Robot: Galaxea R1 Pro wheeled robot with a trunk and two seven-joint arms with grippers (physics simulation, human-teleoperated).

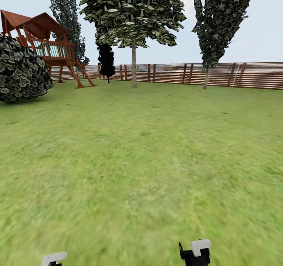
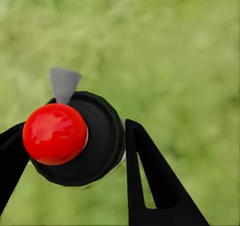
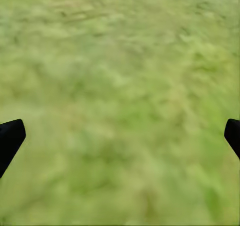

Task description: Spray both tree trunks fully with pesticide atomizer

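The pesticide atomizer (image 2: 100,141) sits between the black fingers of my left gripper (image 2: 75,131), which is shut on it. It has a round black body, a glossy red knob (image 2: 55,133) on top and a grey nozzle (image 2: 64,84). Beneath it lies blurred grass. My right gripper (image 3: 123,131) is open over bare grass, its fingertips far apart. Far across the garden lawn (image 1: 141,159) stands one tree (image 1: 133,14) with a straight grey-brown tree trunk (image 1: 134,67) and a green-and-pale crown. No white specks of pesticide are visible.
A slatted wooden fence (image 1: 173,74) closes the far side. A dark narrow tree (image 1: 220,18) stands at the right of the fence and another (image 1: 67,14) behind a red-brown play tower (image 1: 47,45). A round dark shrub (image 1: 21,69) sits at left.
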